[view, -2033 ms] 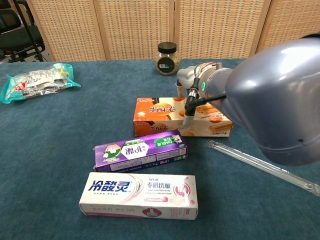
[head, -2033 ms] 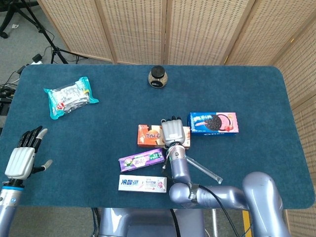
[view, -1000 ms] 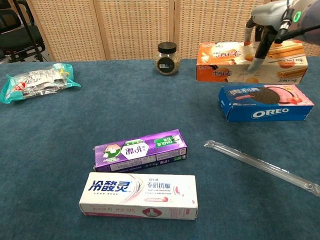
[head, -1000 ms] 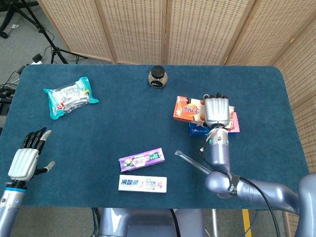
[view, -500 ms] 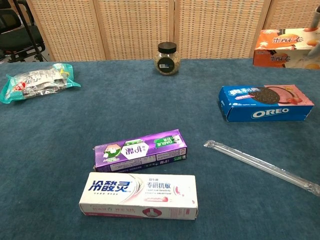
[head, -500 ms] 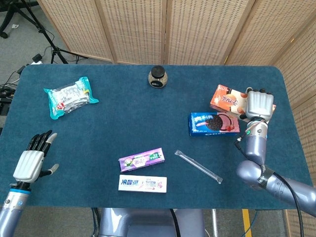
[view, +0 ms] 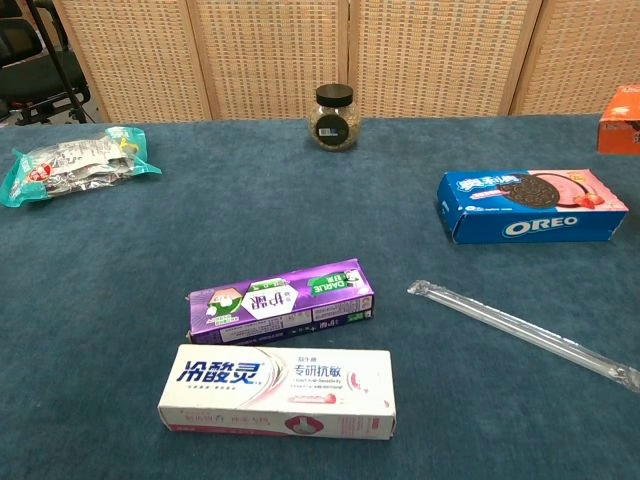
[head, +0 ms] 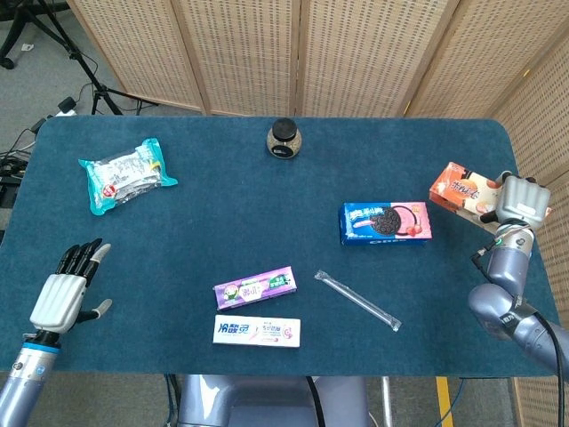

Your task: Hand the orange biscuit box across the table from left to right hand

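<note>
Wicker screens stand behind a desk (head: 222,205) covered in dark blue cloth. At its far right edge the right hand (head: 520,201) holds the orange box (head: 459,189), fingers clamped on the box's right end; the box sits tilted, and only its corner (view: 620,105) shows at the chest view's right border. The left hand (head: 64,294) hovers at the near left edge of the desk with its fingers apart and nothing in them.

A small glass jar (head: 284,139) with a black lid stands upright near the far edge, holding something brownish and grainy that I cannot identify. A clear bag (head: 126,173) with teal ends lies at far left, packets visible inside. A closed Oreo box (head: 385,221) lies flat just left of the orange box, apart from it. Near the front lie a purple toothpaste box (head: 254,287) and, just before it, a white toothpaste box (head: 256,332), both closed. A thin clear sleeve (head: 357,300) lies slantwise to their right; its contents cannot be made out.
</note>
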